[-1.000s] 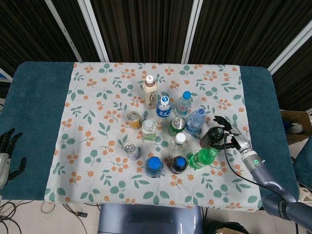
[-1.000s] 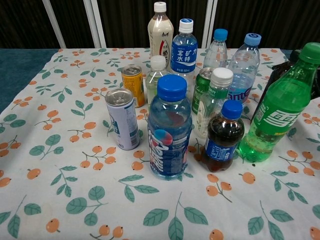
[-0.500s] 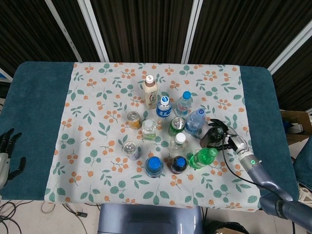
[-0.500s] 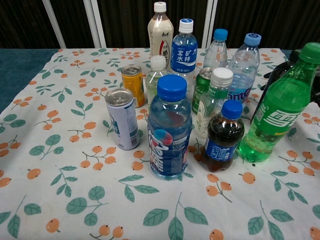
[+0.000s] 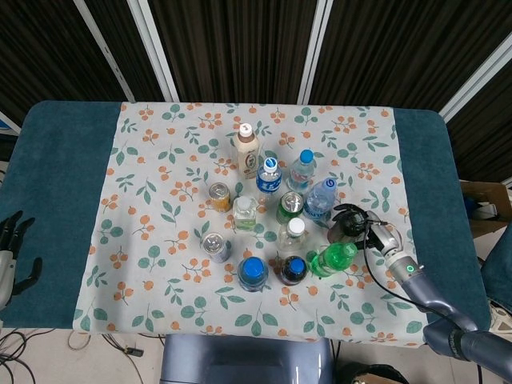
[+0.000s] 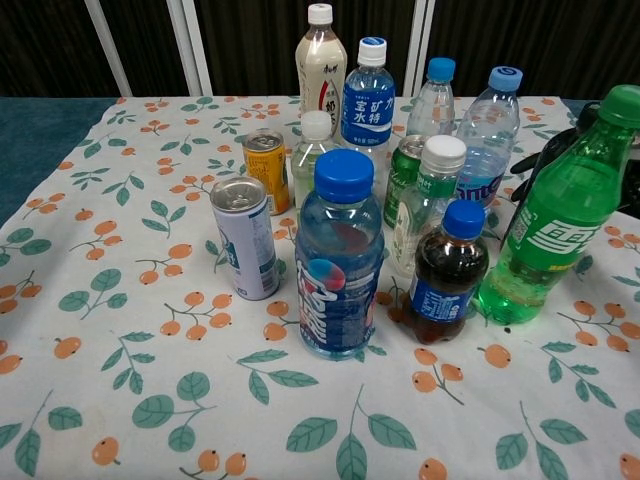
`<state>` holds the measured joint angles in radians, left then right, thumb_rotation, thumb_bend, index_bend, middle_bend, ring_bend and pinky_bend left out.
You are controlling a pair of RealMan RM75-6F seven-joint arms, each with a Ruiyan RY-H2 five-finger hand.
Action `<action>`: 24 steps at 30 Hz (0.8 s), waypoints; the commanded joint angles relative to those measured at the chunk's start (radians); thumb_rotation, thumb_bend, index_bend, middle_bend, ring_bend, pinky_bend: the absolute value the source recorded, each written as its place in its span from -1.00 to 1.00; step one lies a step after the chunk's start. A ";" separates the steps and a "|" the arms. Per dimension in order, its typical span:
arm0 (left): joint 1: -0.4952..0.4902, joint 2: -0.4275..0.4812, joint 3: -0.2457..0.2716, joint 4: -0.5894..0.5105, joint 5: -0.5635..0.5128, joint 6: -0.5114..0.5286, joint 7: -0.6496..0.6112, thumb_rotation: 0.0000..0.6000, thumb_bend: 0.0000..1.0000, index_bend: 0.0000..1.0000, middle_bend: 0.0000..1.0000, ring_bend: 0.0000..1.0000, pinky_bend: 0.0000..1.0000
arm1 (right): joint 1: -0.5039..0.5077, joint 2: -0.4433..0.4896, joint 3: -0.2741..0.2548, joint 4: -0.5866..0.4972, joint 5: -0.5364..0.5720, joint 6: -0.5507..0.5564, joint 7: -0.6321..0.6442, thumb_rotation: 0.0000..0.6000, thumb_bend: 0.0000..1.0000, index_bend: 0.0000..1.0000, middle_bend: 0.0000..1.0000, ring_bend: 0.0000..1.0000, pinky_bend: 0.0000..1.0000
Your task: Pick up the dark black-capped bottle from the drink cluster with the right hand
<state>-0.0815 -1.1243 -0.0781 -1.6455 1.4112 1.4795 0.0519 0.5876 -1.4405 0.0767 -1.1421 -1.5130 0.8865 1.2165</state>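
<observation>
Right hand (image 5: 370, 230) fingers wrapping dark bottle (image 5: 346, 226), grasp unclear; smooth, likely heavy, grip mid-body

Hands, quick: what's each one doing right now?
Left hand: open, holding nothing, over the table's left end.
Right hand: fingers wrapped around the dark black-capped bottle; a firm grip cannot be told.

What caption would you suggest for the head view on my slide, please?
Right robot hand wraps around the dark bottle beside the green bottle on a floral tablecloth.
</observation>
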 commanded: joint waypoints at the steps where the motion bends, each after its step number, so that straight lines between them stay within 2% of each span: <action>1: 0.000 0.000 -0.001 -0.001 -0.003 0.000 0.001 1.00 -0.12 -0.81 -1.00 -0.94 -1.00 | 0.004 -0.003 -0.005 0.003 -0.006 0.004 -0.002 1.00 -0.52 -0.26 -0.16 -0.28 -0.62; 6: 0.001 -0.001 -0.004 -0.005 -0.007 0.002 0.001 1.00 -0.12 -0.81 -1.00 -0.94 -1.00 | -0.001 -0.008 0.002 0.000 0.016 0.014 -0.023 1.00 -0.38 -0.09 -0.07 -0.15 -0.50; 14: 0.000 0.002 -0.004 -0.010 -0.009 -0.001 0.002 1.00 -0.11 -0.80 -1.00 -0.94 -1.00 | -0.015 0.003 0.029 -0.008 0.059 0.036 -0.056 1.00 -0.32 -0.05 -0.04 -0.10 -0.44; 24: 0.001 0.006 -0.003 -0.017 -0.011 -0.003 0.000 1.00 -0.12 -0.80 -1.00 -0.94 -1.00 | -0.042 0.128 0.086 -0.084 0.083 0.106 -0.002 1.00 -0.33 -0.03 -0.02 -0.07 -0.39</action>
<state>-0.0809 -1.1188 -0.0817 -1.6628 1.4001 1.4764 0.0517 0.5541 -1.3385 0.1483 -1.2079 -1.4378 0.9771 1.1988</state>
